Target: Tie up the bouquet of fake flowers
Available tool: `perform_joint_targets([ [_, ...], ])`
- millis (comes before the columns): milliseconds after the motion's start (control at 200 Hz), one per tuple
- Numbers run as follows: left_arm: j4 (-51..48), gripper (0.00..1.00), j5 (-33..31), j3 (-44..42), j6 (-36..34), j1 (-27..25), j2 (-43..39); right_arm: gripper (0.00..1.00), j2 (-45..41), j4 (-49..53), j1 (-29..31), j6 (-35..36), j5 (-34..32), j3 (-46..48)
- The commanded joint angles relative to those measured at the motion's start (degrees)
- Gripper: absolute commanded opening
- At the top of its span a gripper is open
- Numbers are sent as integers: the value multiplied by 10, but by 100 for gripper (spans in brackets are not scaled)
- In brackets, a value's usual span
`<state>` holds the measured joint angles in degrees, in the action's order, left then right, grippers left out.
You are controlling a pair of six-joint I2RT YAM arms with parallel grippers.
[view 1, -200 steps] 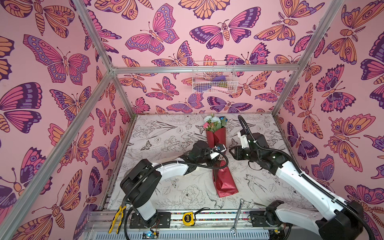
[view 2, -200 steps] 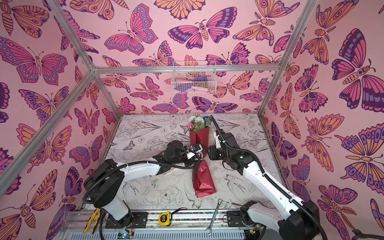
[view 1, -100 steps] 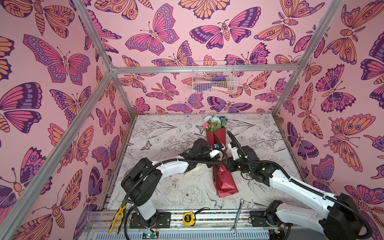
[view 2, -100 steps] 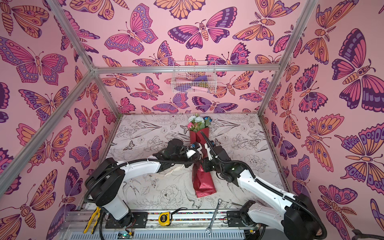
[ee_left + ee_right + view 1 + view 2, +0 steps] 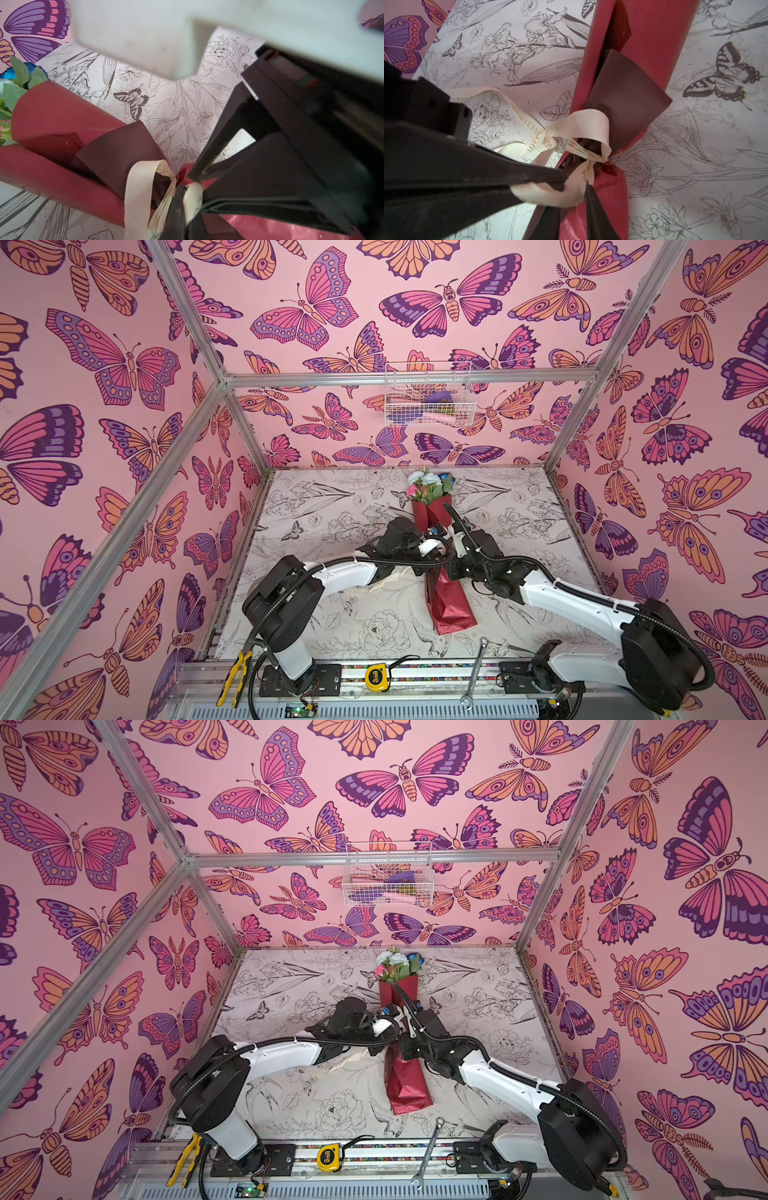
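Now at knot-cinching step, I judge. Bouquet [image 5: 451, 605] lies at centre of table [image 5: 540, 497], heads toward 12 o'clock, wrapped tail toward 6. Left gripper [image 5: 191, 197] jaws clamped on ribbon [image 5: 583, 124] at waist; right gripper [image 5: 575, 185] jaws closing on ribbon loop. Next likely: pull apart toward 9 and 3 o'clock, evenly, bouquet kept flat.

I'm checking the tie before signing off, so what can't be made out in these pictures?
Lettering on the ribbon: right wrist view, folds hide most of it.
Where it meets the bouquet: both top views, the left arm and right arm cover it.
Contents of the basket: top views, too small behind the wire.
Grip of the right claw: right wrist view, tips blurred; closed on the ribbon or not, unclear.
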<state>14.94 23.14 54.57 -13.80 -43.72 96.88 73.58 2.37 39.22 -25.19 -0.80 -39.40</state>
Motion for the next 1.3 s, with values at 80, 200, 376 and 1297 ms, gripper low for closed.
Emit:
perform_joint_targets([
  [80,-4,1,16,7,10,7,10,3,10,-38,5,-2,-34,-13],
  [200,-3,11,16,3,13,12,10,0,5,-43,5,-4,-43,-6],
  [376,-3,35,20,-6,18,19,12,0,-1,-49,5,-7,-50,0],
  [1297,32,18,-15,-46,35,30,3,0,12,-64,5,-16,-41,3],
])
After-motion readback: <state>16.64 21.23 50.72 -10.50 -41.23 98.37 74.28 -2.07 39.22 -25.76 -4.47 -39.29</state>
